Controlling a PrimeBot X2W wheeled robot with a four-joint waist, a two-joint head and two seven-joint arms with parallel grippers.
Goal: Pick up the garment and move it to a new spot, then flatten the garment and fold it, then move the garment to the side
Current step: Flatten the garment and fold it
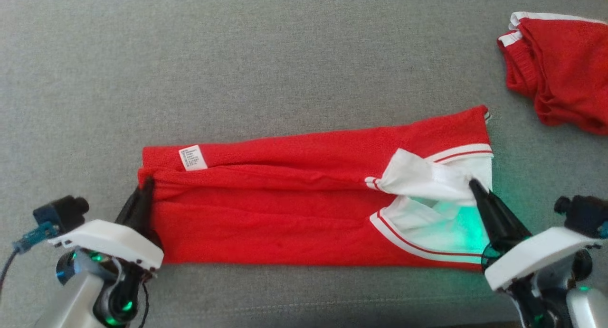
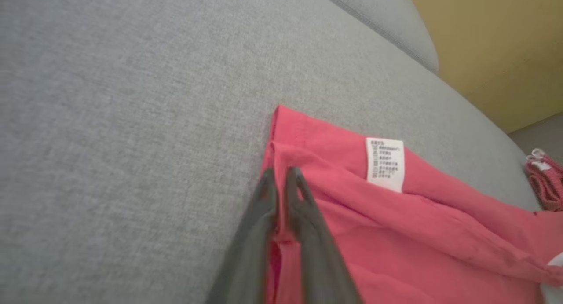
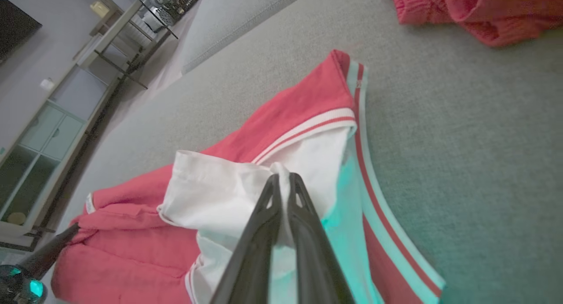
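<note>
Garment lies half-folded across the grey cushion, left gripper pinched shut on its red end, right gripper shut on the white lining only: thin grabs, so an uneven lift likely drags layers apart and skews the fold.

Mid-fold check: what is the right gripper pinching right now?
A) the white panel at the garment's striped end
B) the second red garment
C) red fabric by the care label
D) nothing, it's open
A: the right gripper is shut on a bunched fold of the white panel at the striped end of the garment, well apart from the second red garment.
</note>
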